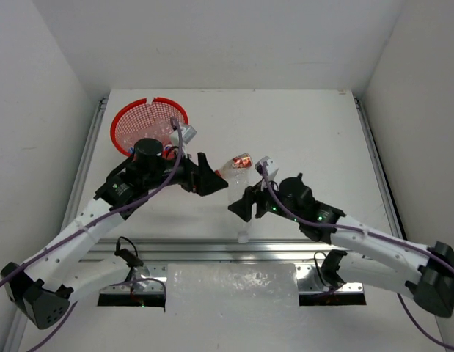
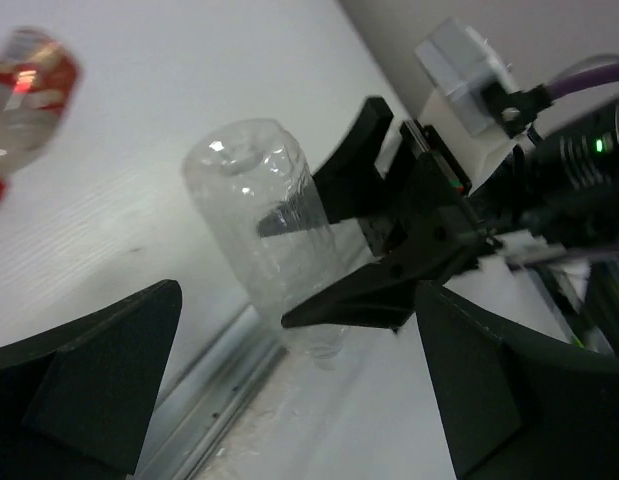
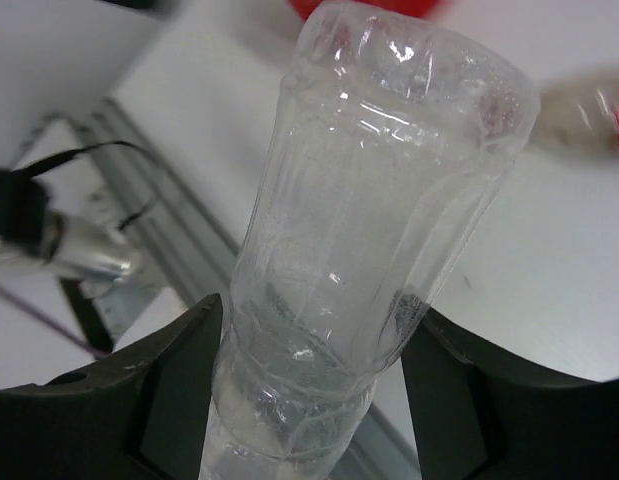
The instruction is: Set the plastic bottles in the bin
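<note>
Partway: right gripper (image 3: 314, 330) clamped on plain bottle (image 3: 369, 230), not yet binned; left gripper (image 1: 215, 177) spread, empty; red-label bottle (image 1: 238, 164) loose at centre; bin (image 1: 124, 117) at 10 o'clock, contents unclear.

A clear plastic bottle (image 3: 379, 230) sits pinched between the two dark jaws.

flat matte white tabletop (image 1: 307, 132). silver aluminium side rail (image 1: 88, 158) along its left edge, matching right rail (image 1: 374, 161) along the right edge, near rail (image 1: 197, 247) across the near edge. plain white back wall (image 1: 212, 44), left wall (image 1: 28, 147) and right wall (image 1: 425, 110) close around it. light even, diffuse; shadows soft.
</note>
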Robot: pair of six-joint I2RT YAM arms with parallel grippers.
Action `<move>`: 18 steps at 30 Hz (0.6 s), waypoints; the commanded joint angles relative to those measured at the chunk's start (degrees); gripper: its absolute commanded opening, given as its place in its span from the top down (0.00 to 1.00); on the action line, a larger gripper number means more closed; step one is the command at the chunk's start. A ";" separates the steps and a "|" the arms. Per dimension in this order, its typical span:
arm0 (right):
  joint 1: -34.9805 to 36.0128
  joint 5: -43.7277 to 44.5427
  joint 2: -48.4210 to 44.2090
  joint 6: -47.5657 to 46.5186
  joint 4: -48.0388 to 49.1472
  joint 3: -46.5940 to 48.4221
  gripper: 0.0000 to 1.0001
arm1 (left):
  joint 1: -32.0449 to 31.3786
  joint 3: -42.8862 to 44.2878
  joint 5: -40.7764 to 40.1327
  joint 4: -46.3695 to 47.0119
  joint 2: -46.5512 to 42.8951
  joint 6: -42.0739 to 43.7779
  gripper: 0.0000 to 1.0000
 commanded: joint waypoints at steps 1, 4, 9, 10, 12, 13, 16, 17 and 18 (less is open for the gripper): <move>0.28 -21.09 -6.77 -19.92 8.41 1.70 0.81 | -3.64 0.13 13.35 12.96 -0.91 -2.47 0.00; 0.37 -26.39 -7.92 -21.34 5.76 4.52 0.81 | -5.06 0.31 11.68 12.44 -0.38 -2.56 0.00; 0.37 -29.56 -7.05 -21.87 5.05 7.68 0.81 | -6.28 -0.93 15.98 17.62 -0.29 -5.46 0.00; 0.37 -30.00 -6.79 -21.87 5.48 7.95 0.81 | -6.64 -0.84 15.99 18.06 -0.20 -5.81 0.00; 0.37 -30.27 -6.61 -21.26 6.71 8.04 0.81 | -6.81 -0.49 15.20 17.45 0.15 -5.99 0.01; 0.37 -30.44 -6.69 -21.08 8.11 7.96 0.81 | -6.99 -0.23 15.20 17.19 0.41 -5.99 0.11; 0.37 -28.26 -7.22 -20.73 8.82 8.57 0.80 | -7.34 0.04 15.90 17.10 1.55 -5.90 0.78; 0.37 -27.03 -7.40 -20.55 8.91 8.57 0.79 | -7.43 0.13 15.64 16.84 1.64 -5.99 0.94; 0.37 -25.80 -7.75 -20.47 9.09 8.57 0.78 | -7.43 0.39 15.37 16.66 1.64 -5.90 1.00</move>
